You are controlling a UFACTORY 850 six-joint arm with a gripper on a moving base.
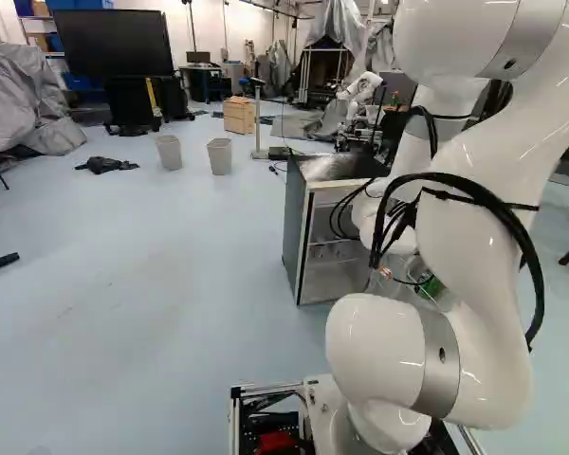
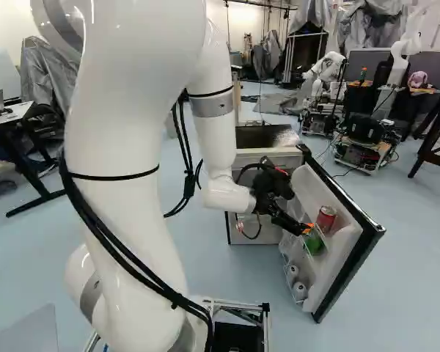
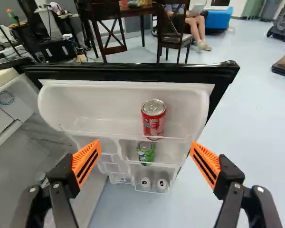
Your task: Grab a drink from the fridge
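Observation:
In the right base view my gripper point(image 2: 305, 230) is at the inner side of the opened fridge door point(image 2: 356, 236). The wrist view shows the gripper point(image 3: 146, 153) open, its orange pads wide apart with no grip on anything. Ahead of it, a red can point(image 3: 153, 118) stands in the door's upper shelf. A green can point(image 3: 145, 153) is one shelf lower, seen between the fingers from above. Two pale can tops point(image 3: 162, 185) show in the lowest rack. The fridge body point(image 1: 295, 223) stands ahead in the left base view, partly behind my arm.
Beside the door lies the fridge's interior point(image 3: 23, 161). Two grey bins point(image 1: 220, 156) and a wooden box point(image 1: 238, 115) stand farther back. Another robot point(image 2: 326, 70) is beyond the fridge. Dark chairs point(image 3: 175, 28) stand past the door, with a seated person behind.

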